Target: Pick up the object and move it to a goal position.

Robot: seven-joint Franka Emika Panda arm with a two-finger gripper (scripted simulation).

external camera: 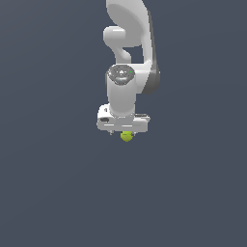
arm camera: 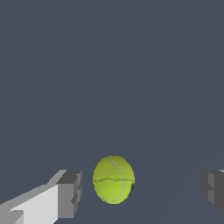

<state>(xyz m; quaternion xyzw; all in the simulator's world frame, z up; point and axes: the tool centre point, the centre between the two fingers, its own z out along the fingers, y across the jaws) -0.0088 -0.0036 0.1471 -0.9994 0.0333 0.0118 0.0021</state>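
In the exterior view the wide white gripper (external camera: 123, 129) covers the top of the small yellow-green ball (external camera: 127, 137), and its fingertips can just be made out. In the wrist view one grey finger pad (arm camera: 213, 188) is cut off at the picture's edge.

I see flat, even light in both views, no glare. The background is uniform dark slate with no cast shadows I can make out. The arm (external camera: 129, 58) is brightest on its exterior-view left, shading to grey on the right. The ball (arm camera: 113, 180) is lit evenly, seam sharp. Edges look slightly jagged and low-res. I see no blur or edge distortion.
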